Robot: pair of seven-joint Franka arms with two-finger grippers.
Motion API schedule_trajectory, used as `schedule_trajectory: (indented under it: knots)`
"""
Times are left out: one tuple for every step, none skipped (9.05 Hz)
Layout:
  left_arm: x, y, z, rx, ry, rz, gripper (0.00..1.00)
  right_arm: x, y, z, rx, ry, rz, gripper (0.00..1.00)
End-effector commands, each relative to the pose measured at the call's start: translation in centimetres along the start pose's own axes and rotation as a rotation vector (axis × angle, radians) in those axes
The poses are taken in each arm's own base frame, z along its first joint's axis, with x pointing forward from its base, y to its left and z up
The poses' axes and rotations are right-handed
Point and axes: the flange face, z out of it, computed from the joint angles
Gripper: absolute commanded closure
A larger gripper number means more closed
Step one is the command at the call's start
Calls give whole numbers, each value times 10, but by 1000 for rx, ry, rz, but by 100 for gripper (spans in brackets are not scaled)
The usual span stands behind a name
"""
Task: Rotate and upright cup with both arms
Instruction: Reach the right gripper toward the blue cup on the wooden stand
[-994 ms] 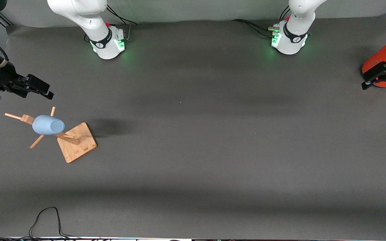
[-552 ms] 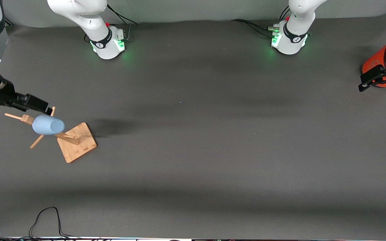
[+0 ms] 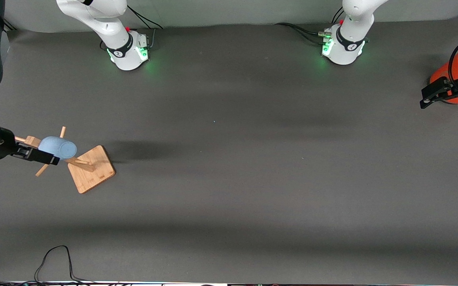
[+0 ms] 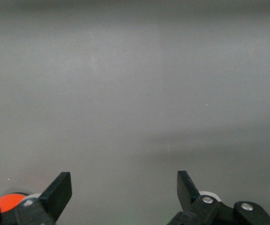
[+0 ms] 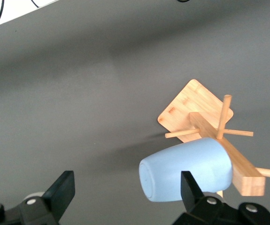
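Your right claw (image 3: 40,157) hangs at the right arm's end of the table with its fingers spread wide and nothing between them. It points almost straight down, its tips right at the closed end of the cup (image 3: 57,147). From the right wrist view you see the claw (image 5: 125,192) from above: one finger (image 5: 62,187) stands well clear of the cup (image 5: 186,169), and the other (image 5: 191,187) overlaps the cup's side; whether it touches you cannot tell.

The cup is light blue and lies on its side, hung on a peg of the wooden rack (image 3: 90,169). The front view shows its closed bottom turned toward the middle of the table. The wrist view shows the rack (image 5: 205,122) more fully: a square base, a slanted post and thin pegs sticking out around the cup.

Your left claw (image 3: 435,93) waits at the left arm's end of the table, fingers also apart and empty, over the table beside the orange canister (image 3: 449,75). In the left wrist view the claw (image 4: 124,190) frames only bare grey table, with a sliver of the canister (image 4: 5,202) at the picture's edge.

Between the two claws the dark table (image 3: 229,178) lies open across its whole middle. A black cable (image 3: 54,258) loops at the edge nearest the front camera.
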Motion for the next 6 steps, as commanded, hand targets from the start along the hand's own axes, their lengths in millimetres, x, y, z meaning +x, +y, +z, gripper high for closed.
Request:
schedule_trajectory:
  knots:
    - [1,1,-15,17,22,-1,0,-12,1,-8,-3,-69,170,0]
    - [4,-3,-9,9,11,9,0,-17,3,-1,-29,-114,302,0]
    - [8,-8,-4,3,14,3,0,-17,6,14,-14,-173,413,0]
    - [15,-7,3,-1,22,-6,0,-12,23,20,44,-237,597,0]
    - [18,-9,6,12,26,-12,0,-11,29,30,57,-285,700,0]
    - [20,-10,13,3,6,-6,0,-8,39,37,47,-300,754,0]
